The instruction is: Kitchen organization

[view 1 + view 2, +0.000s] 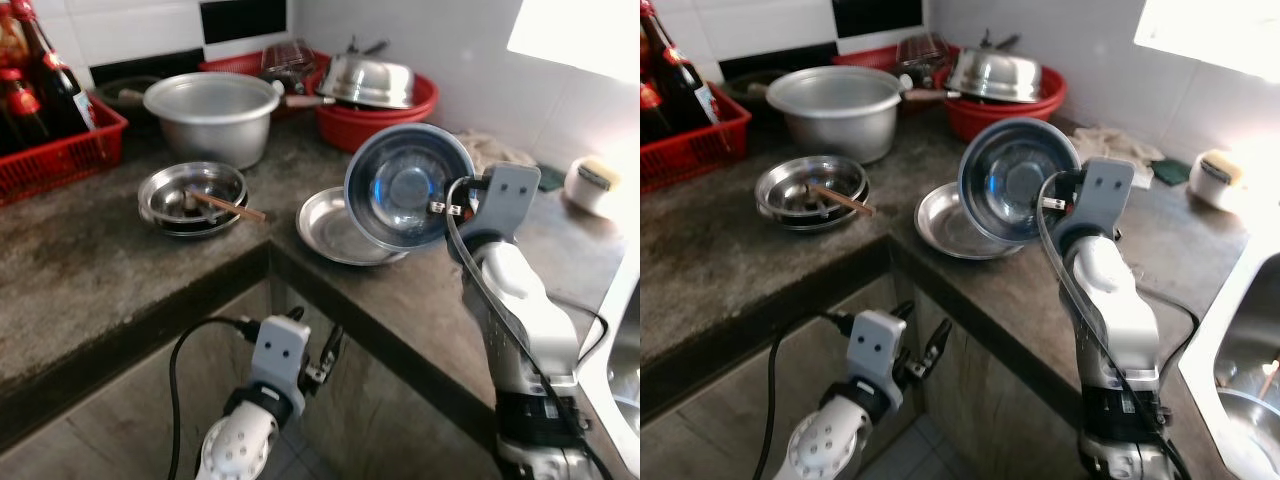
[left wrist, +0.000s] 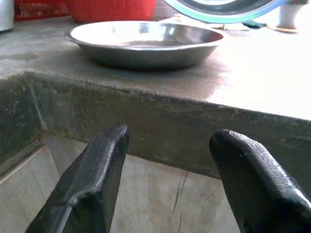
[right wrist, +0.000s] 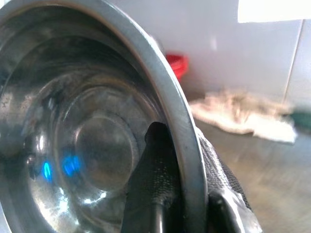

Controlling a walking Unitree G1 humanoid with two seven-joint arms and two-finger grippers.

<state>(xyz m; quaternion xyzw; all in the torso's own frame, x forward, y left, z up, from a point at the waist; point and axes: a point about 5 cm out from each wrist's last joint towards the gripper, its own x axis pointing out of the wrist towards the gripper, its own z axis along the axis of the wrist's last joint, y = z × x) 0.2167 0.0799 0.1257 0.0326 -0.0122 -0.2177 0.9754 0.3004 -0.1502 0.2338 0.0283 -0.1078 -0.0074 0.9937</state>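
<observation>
Upper left: bottles (image 1: 40,75) in red crate (image 1: 62,155). Right: crumpled cloth (image 1: 1110,143) by wall; sink (image 1: 1240,385) at lower right.

The right arm was raised above counter height, its right gripper (image 1: 447,208) clamped on the rim of a steel bowl (image 1: 408,187), one finger inside and one outside. The left arm was held low, below the counter edge, its left gripper (image 1: 322,360) with fingers spread apart.
</observation>
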